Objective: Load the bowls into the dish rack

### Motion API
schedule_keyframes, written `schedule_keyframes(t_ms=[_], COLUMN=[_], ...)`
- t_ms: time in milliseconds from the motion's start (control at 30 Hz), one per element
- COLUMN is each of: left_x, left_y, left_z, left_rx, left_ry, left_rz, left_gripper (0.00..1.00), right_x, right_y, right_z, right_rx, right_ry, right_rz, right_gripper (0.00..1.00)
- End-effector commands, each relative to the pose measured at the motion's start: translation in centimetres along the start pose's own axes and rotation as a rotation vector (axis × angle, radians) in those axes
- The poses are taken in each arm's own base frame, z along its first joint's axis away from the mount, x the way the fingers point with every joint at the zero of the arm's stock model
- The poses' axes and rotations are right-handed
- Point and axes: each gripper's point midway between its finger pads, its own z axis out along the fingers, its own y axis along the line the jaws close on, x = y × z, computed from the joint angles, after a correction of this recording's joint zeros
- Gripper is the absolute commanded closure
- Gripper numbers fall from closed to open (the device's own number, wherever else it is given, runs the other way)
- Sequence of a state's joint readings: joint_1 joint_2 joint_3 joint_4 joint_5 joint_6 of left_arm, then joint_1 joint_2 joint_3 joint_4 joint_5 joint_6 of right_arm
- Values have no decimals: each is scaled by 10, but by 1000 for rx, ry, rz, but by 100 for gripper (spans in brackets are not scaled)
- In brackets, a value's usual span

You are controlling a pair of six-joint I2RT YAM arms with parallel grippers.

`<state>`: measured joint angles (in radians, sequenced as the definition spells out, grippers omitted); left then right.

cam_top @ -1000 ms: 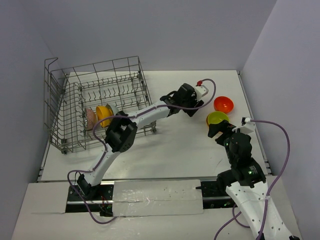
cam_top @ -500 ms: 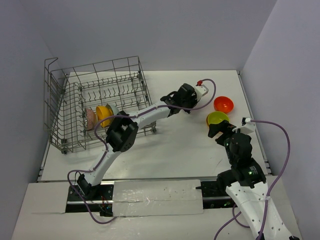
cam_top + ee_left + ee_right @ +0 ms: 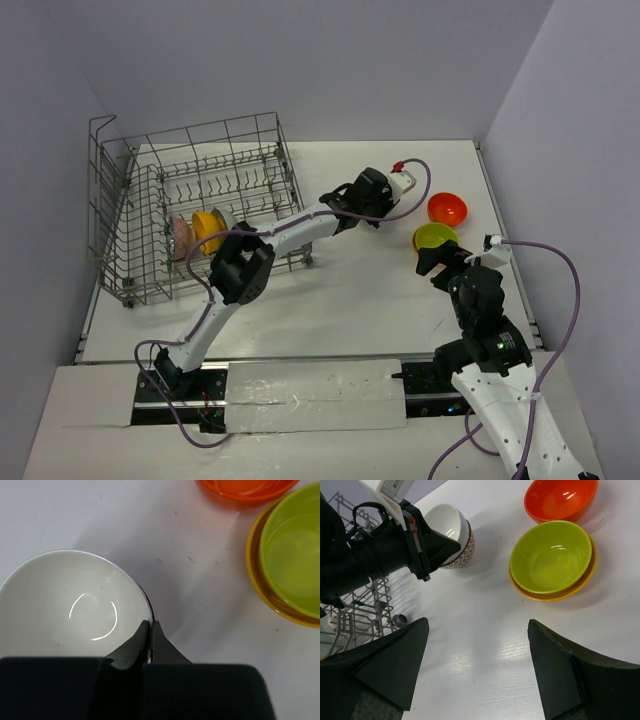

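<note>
A bowl [image 3: 65, 605], white inside with a speckled dark pattern outside [image 3: 464, 555], stands on the table right of the dish rack [image 3: 190, 200]. My left gripper [image 3: 150, 626] is shut on this bowl's right rim, one finger inside and one outside; in the top view the wrist [image 3: 372, 192] hides the bowl. A red bowl [image 3: 447, 208] and a lime green bowl [image 3: 435, 237] nested in a yellow one sit at the right. My right gripper [image 3: 477, 621] is open and empty, just short of the lime green bowl [image 3: 550, 560].
An orange bowl [image 3: 208, 230], a pinkish bowl [image 3: 183, 235] and a pale one [image 3: 226, 218] stand on edge among the rack's tines. The rack's near right corner [image 3: 360, 615] lies well to the left of my right gripper. Walls close the table at back and right.
My left gripper's jaws have shut onto the white bowl's rim. Both arms have stayed almost where they were, and the bowls have not shifted.
</note>
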<state>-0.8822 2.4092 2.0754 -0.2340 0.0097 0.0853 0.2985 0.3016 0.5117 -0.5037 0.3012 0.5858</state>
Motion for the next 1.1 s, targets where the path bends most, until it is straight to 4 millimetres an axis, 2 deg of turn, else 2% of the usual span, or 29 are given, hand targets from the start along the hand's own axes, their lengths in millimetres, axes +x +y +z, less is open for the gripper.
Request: schedule_keyframes(t_ms=[0, 67, 100, 167, 200, 233, 500, 600, 700, 733, 867, 1000, 1067], left_x=[-32, -24, -28, -15, -19, -6, 36, 43, 45, 45, 44, 42, 44], left_y=[-7, -13, -14, -21, -23, -32, -50, -57, -59, -59, -56, -59, -59], left_z=[-38, -45, -52, -58, -66, -68, -92, -100, -103, -102, -98, -94, -93], left_rx=[39, 56, 57, 56, 53, 64, 16, -2, -9, -18, -35, -23, -28], left_ry=[-31, -10, -14, 26, 20, 49, 149, 158, 159, 159, 161, 152, 155], left_rz=[-29, -37, -38, -41, -38, -32, -66, -66, -78, -81, -88, -86, -89], left_gripper=[100, 100, 100, 100, 100, 100, 100, 97, 88, 83, 78, 77, 80], right_x=[-11, -10, -11, -11, -10, -11, -11, -12, -11, -11, -12, -12, -12], right_y=[5, 4, 5, 5, 5, 5, 6, 6, 6, 7, 7, 6, 6], right_z=[-4, -4, -4, -3, -3, -3, -3, -3, -2, -3, -3, -5, -5], right_rx=[-18, -14, -16, -16, -15, -16, -21, -24, -25, -27, -26, -29, -28], right_ry=[-31, -31, -34, -34, -33, -34, -38, -39, -38, -37, -37, -44, -45], right_rz=[11, 10, 11, 10, 9, 10, 10, 9, 9, 9, 9, 15, 17], right_gripper=[13, 13, 13, 13, 13, 13, 13, 13, 13, 13, 13, 13, 13])
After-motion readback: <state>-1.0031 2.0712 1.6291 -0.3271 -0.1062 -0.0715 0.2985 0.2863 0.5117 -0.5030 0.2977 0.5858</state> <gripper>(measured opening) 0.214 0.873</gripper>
